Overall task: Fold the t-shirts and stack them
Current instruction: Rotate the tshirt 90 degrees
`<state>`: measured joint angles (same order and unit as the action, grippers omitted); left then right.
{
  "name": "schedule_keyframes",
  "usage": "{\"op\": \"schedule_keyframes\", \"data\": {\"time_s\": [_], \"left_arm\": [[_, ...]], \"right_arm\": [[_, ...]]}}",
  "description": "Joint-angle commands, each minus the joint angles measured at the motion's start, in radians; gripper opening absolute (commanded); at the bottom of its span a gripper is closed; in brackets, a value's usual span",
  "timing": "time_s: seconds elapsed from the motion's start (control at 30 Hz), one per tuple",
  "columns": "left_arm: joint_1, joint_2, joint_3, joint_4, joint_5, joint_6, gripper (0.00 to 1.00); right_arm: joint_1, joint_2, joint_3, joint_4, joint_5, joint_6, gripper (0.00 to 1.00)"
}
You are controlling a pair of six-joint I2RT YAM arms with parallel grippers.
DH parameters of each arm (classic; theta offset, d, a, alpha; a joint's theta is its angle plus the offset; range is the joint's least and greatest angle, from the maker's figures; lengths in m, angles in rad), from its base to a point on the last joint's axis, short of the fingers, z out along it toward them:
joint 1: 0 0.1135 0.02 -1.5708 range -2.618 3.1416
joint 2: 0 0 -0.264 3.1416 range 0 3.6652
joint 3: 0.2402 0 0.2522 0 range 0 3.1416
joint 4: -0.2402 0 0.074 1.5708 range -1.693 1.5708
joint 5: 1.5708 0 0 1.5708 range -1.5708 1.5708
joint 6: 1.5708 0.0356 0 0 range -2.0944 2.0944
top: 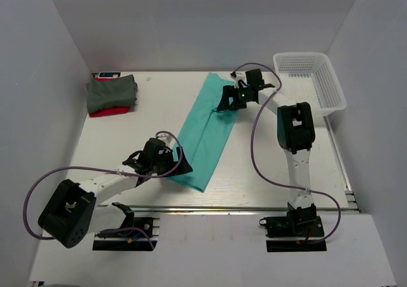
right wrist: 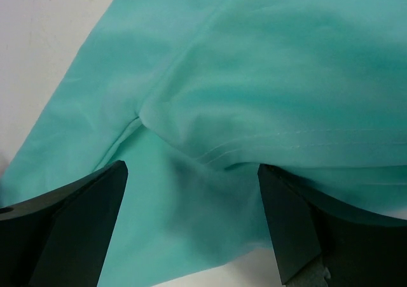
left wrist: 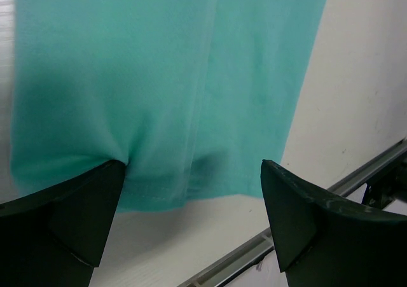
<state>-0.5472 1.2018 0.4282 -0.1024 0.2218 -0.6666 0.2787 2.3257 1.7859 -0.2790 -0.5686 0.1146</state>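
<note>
We see the teal t-shirt lying flat on the white table, folded lengthwise into a long narrow band that runs on a slant from the far middle of the table down toward the near edge. The left gripper sits at the near end of that band with its jaws spread wide. In the left wrist view the bottom hem lies between the two dark fingers, and the cloth puckers a little at the tip of one of them. It seems to touch the fabric there, though we cannot be sure it presses down. The right gripper is at the far end of the band, jaws likewise wide apart. In its wrist view a stitched hem and a soft fold of teal cloth lie between the fingers, and nothing is clamped. At the far left corner a folded dark grey-green t-shirt rests on top of a red t-shirt, well apart from the teal one. A white mesh basket stands at the far right, beside the right arm.
</note>
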Motion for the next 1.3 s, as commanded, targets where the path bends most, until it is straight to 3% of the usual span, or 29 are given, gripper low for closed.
{"op": "schedule_keyframes", "data": {"time_s": [0.0, 0.1, 0.3, 0.53, 0.67, 0.83, 0.97, 1.27], "left_arm": [[-0.078, 0.169, -0.048, -0.188, 0.036, 0.008, 1.0], [-0.152, 0.255, 0.026, -0.174, 0.036, 0.019, 1.0], [-0.279, 0.372, 0.17, -0.193, 0.036, 0.052, 1.0], [-0.41, 0.409, 0.251, -0.237, 0.057, 0.053, 1.0], [-0.47, 0.453, 0.294, -0.155, 0.099, 0.064, 1.0], [-0.504, 0.467, 0.414, -0.243, -0.024, 0.101, 1.0], [-0.504, 0.377, 0.468, -0.293, -0.165, 0.11, 1.0], [-0.504, 0.168, 0.455, -0.35, -0.263, 0.101, 1.0]], "right_arm": [[-0.027, 0.148, 0.229, -0.32, -0.017, -0.219, 0.9], [-0.01, 0.218, 0.339, -0.423, 0.028, -0.3, 0.9], [-0.018, 0.208, 0.342, -0.387, 0.134, -0.279, 0.9], [-0.016, 0.218, 0.38, -0.33, 0.119, -0.23, 0.9], [-0.022, 0.201, 0.398, -0.312, 0.139, -0.199, 0.9], [-0.018, 0.126, 0.353, -0.324, 0.128, -0.204, 0.9], [-0.019, 0.011, 0.31, -0.331, 0.141, -0.197, 0.9], [-0.026, -0.251, 0.136, -0.305, 0.24, -0.035, 0.9]]}}
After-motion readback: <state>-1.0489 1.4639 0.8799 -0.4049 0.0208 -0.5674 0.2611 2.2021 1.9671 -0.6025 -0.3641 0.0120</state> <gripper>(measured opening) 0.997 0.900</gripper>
